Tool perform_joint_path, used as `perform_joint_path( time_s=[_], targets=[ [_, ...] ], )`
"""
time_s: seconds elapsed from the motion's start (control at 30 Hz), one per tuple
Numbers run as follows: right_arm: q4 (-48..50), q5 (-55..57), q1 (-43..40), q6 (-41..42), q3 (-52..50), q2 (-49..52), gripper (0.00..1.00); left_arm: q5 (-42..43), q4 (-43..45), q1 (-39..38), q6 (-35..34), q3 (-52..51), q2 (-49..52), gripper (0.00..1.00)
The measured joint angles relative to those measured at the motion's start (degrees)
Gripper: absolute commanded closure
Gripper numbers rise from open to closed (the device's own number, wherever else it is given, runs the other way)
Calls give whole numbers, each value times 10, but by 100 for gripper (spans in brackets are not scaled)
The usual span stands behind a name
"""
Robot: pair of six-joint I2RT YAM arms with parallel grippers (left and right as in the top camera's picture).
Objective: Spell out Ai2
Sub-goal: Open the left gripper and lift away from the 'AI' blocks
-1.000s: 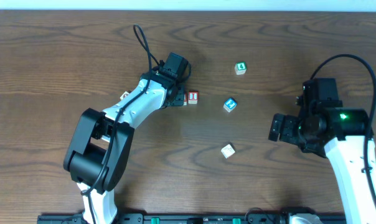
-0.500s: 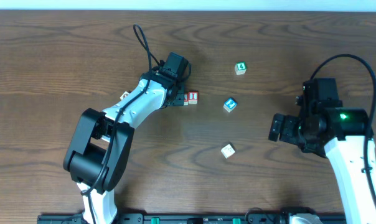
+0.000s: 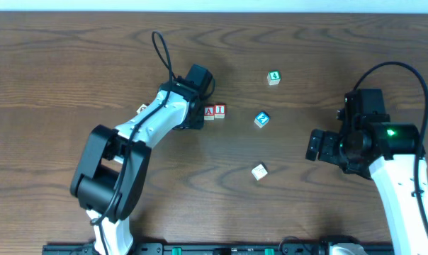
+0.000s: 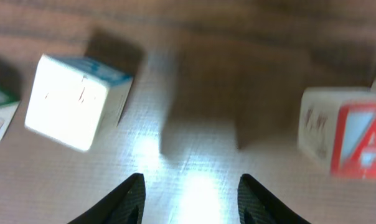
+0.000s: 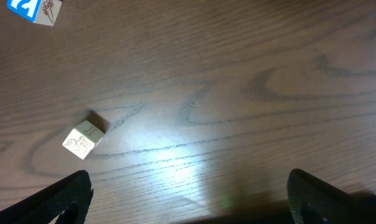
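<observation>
In the overhead view a red A block (image 3: 209, 111) and a red I block (image 3: 220, 110) sit side by side, touching. A blue 2 block (image 3: 261, 119) lies apart to their right. My left gripper (image 3: 194, 119) is just left of the A block, open and empty. In the left wrist view its fingers (image 4: 191, 193) frame bare table, with the A block (image 4: 347, 140) at the right edge. My right gripper (image 3: 314, 145) is open and empty, right of the blocks. In the right wrist view (image 5: 200, 205) the 2 block (image 5: 35, 7) is at the top left.
A green block (image 3: 273, 78) lies at the back. A white block (image 3: 258, 171) lies in front of the 2 block and shows in the right wrist view (image 5: 83, 140). A pale block (image 3: 142, 108) peeks from under my left arm. The left wrist view shows a white, blue-edged block (image 4: 76, 99).
My left gripper has drawn back to the left off the A block, which now shows fully beside the I block. The right arm has not moved.
</observation>
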Motion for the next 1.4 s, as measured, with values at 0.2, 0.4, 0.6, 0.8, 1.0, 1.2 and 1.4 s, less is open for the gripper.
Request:
perform_joint_path(
  time_s=[0.2,0.4,0.6,0.8,1.0,1.2,1.4],
  targets=[
    [0,0,0,0,0,0,1,50,21,-2,-4,-10,-25,46],
    [0,0,0,0,0,0,1,82,59,-13,-6,-47,-25,45],
    [0,0,0,0,0,0,1,100,92,-15,-6,-52,-25,45],
    [0,0,0,0,0,0,1,86,119,-15,-4,-53,-25,45],
    [0,0,0,0,0,0,1,79,139,-15,-3,-60,-25,45],
    [0,0,0,0,0,0,1,76,145,-15,-2,-60,-24,45],
    [0,0,0,0,0,0,1,71,162,-15,-1,-60,-10,46]
  ],
)
